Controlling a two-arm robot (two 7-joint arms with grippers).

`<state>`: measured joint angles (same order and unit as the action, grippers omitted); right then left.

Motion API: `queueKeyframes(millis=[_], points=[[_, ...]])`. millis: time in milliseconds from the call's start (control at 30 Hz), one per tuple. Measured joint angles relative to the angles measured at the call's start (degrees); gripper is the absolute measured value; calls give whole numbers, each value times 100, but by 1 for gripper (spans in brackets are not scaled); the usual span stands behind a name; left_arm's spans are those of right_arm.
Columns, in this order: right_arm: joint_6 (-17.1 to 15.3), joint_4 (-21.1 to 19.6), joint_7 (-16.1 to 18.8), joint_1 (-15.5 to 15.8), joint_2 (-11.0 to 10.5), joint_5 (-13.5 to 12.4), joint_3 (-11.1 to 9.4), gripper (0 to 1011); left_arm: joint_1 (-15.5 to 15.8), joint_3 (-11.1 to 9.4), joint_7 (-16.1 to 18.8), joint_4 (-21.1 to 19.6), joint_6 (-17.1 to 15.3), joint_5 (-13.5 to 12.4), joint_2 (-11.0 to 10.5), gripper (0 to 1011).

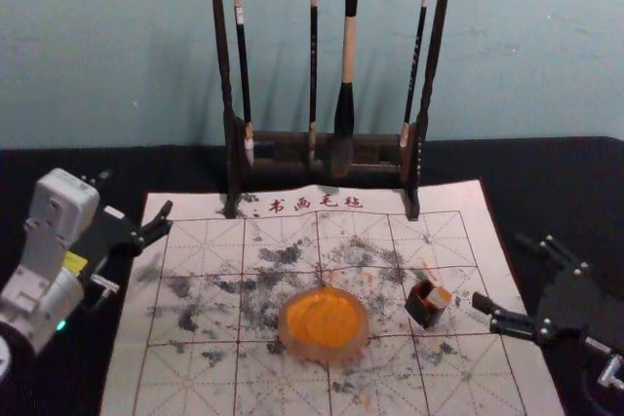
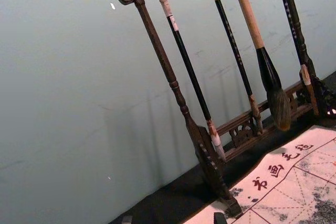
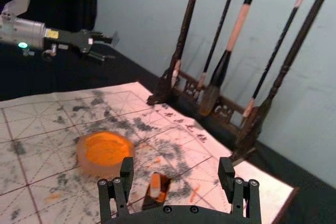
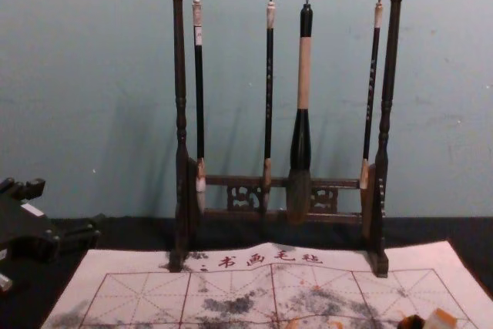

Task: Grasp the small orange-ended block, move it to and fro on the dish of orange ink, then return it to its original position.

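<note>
Beside the right edge of the mat (image 1: pixel 185 382), the right gripper (image 1: pixel 499 270) is empty, fingers spread. Its wrist view takes in the block (image 1: pixel 441 297), leaning in a dark holder (image 1: pixel 423 313), and the dish (image 1: pixel 325 353) of orange ink; the chest view catches the block's upper part. Block and holder lie near that gripper, to its left, the dish farther left. Well apart, the left gripper (image 1: pixel 136 194) is parked, released.

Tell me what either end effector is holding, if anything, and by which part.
Nothing is held: the left end effector and right end effector are open and empty, and the orange-ended block rests in a dark holder on the calligraphy felt.
</note>
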<state>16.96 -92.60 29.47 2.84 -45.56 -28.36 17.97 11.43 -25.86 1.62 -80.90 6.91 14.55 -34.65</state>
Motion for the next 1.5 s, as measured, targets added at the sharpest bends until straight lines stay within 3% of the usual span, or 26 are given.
queueKeyframes(millis=[567, 933, 1500], points=[[-747, 410, 464, -499, 364, 190, 291, 1000, 0, 0, 0, 0, 0, 0, 0, 1001], [-1192, 688, 570, -810, 659, 389, 411, 1000, 0, 0, 0, 0, 0, 0, 0, 1001], [-1439, 920, 600, -1023, 871, 484, 459, 1000, 0, 0, 0, 0, 0, 0, 0, 1001]])
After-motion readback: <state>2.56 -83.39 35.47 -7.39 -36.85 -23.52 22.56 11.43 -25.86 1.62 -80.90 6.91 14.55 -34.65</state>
